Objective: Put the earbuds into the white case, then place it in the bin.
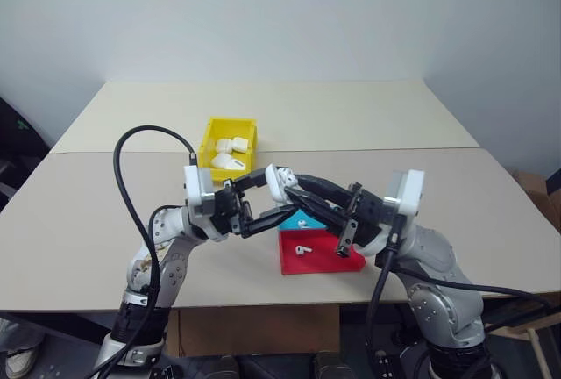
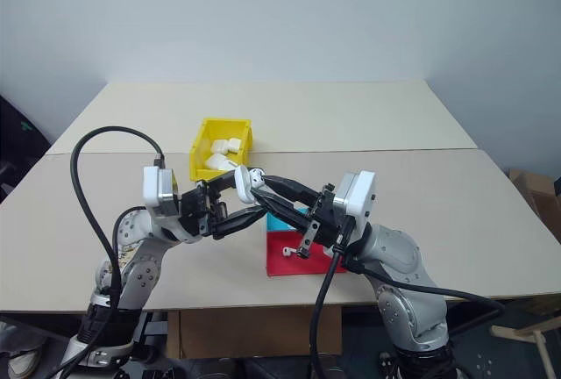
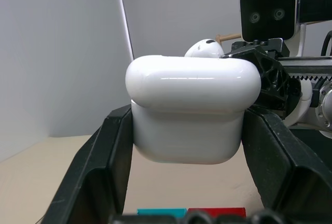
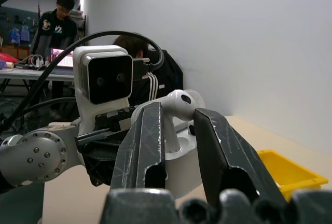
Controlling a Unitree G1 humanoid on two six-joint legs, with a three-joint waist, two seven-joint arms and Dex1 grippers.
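White and glossy, the case (image 3: 193, 111) sits clamped between the 2 black fingers of my left hand (image 1: 263, 196), held up in the air above the table (image 1: 105, 212), its lid end toward my right hand (image 4: 176, 130). I see the right hand part open around 1 earbud (image 4: 179, 105), stem between its fingers, rounded head sticking out right at the top of the case. From the left wrist view that same earbud peeks over the case's upper edge, touching or just above it; I cannot tell which.

Taking the case as my landmark: the yellow bin (image 1: 230, 125) stands on the table beyond it, already holding several white pieces (image 1: 230, 153). Directly below the case, on the side nearer me, lies a red tray (image 1: 333, 261) with a second earbud (image 1: 303, 247) resting on it, and a blue tray (image 1: 294, 219) sits touching the red tray's far edge, partly hidden by my hands. The case is well apart from the bin.
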